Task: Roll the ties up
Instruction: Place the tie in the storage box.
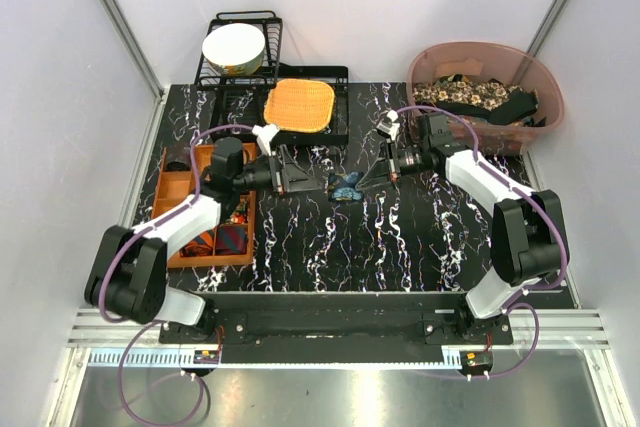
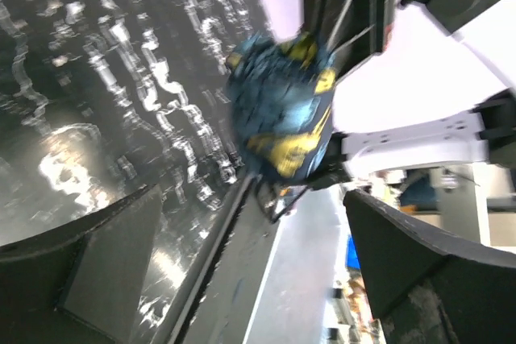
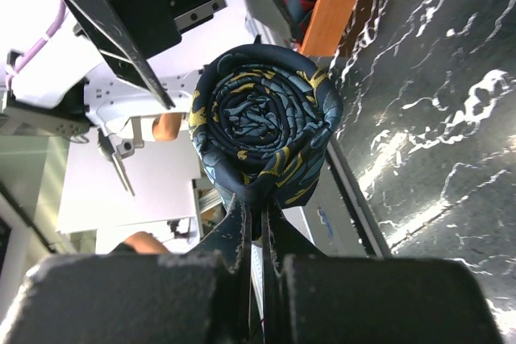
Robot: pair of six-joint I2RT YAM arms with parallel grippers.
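Observation:
A dark blue tie [image 3: 262, 118] with teal-yellow print is wound into a tight roll. My right gripper [image 3: 256, 203] is shut on its lower edge and holds it above the black marbled table [image 1: 400, 237]. From above, the roll [image 1: 347, 185] hangs mid-table between both arms, the right gripper [image 1: 378, 178] just to its right. My left gripper [image 1: 305, 184] stands open just left of the roll, not touching it. In the left wrist view the roll [image 2: 282, 110] is blurred, beyond the open left gripper [image 2: 250, 199]. More ties [image 1: 470, 95] lie in the back-right tub.
An orange compartment tray [image 1: 178, 187] on the left holds rolled ties [image 1: 232, 237]. A pink tub [image 1: 545, 97] stands at the back right. At the back left, a black dish rack [image 1: 240, 77] carries a white bowl [image 1: 234, 47], with a square orange woven mat [image 1: 298, 105] beside it.

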